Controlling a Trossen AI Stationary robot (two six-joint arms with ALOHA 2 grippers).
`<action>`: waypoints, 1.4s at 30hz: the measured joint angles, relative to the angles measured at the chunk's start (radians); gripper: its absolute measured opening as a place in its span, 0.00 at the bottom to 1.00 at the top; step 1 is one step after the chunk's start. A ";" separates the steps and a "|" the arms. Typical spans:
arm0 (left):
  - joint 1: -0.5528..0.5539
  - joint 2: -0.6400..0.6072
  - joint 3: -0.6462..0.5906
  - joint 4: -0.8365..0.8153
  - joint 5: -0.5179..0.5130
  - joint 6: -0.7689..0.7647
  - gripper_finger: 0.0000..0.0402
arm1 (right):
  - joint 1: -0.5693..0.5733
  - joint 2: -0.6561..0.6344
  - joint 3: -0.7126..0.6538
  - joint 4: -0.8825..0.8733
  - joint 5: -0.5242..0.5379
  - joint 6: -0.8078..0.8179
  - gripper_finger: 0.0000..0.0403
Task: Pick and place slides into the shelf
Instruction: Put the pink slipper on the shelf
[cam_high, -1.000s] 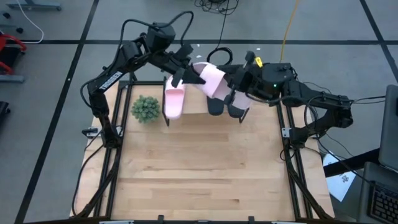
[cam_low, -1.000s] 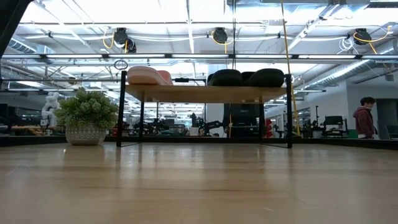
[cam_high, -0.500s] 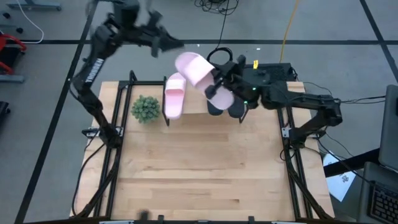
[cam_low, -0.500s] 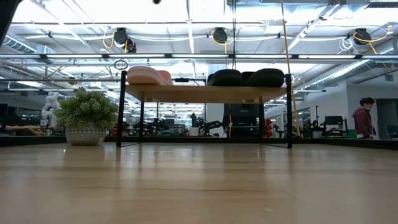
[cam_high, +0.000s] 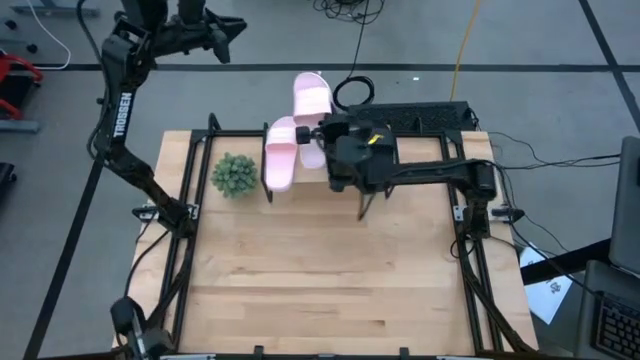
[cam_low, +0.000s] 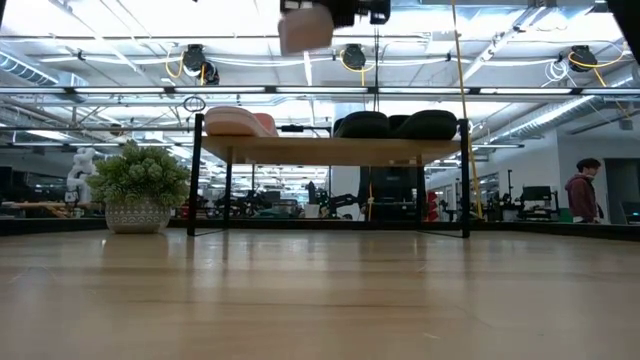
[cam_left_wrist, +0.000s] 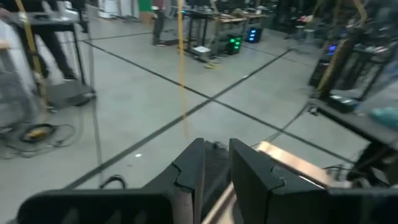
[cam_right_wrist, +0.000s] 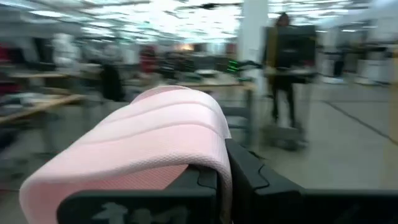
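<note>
left gripper (cam_high: 222, 27) has let go and swung up clear of the table, fingers nearly together, so the right gripper (cam_high: 322, 131) alone is clamped on the last pink slide (cam_high: 312, 100) above the shelf (cam_low: 330, 150), beside its placed mate (cam_high: 280, 155); set-down looks next.

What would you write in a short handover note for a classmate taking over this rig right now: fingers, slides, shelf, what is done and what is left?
Right gripper: fingers shut on the second pink slide, carried high above the shelf.
Left gripper: raised off the table's far left corner, holding nothing, fingers nearly shut.
Done: one pink slide lies on the shelf's left end; the two black slides sit on its right part.
Left: lower the held slide into the gap beside its pair, then release.
</note>
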 joint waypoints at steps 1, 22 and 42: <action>0.007 0.000 0.000 0.000 -0.007 0.013 0.18 | 0.000 0.018 0.000 0.020 0.037 -0.004 0.00; 0.029 0.006 0.000 0.019 -0.106 0.062 0.18 | 0.055 0.083 0.000 -0.136 0.069 0.273 0.00; 0.029 0.006 0.000 0.017 -0.105 0.059 0.18 | 0.001 0.092 0.000 -0.517 -0.038 0.697 0.00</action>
